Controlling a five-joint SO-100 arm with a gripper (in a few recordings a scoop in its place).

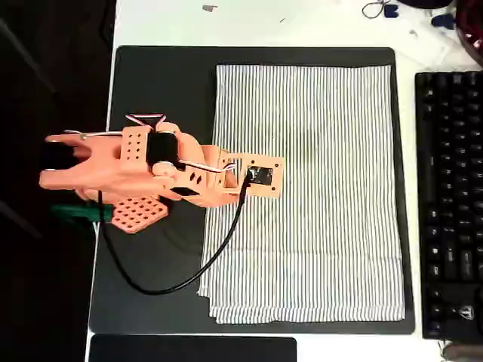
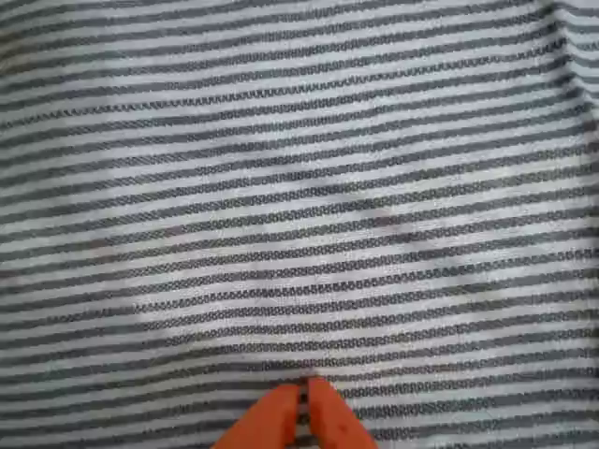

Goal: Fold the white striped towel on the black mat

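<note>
The white striped towel point(image 1: 317, 188) lies flat, seemingly folded once already, on the black mat point(image 1: 162, 83), the clenched, empty gripper point(image 2: 302, 398) over its nine-o'clock edge.

A white table point(image 1: 249, 23) carries the scene in the overhead view. The black mat point(image 1: 162, 90) lies flat on it and takes up most of its middle. A black keyboard point(image 1: 449, 204) lies on the table just beside the mat's right edge. A smaller black slab point(image 1: 192, 349) lies just below the mat's lower edge, and small scraps sit near the top
</note>
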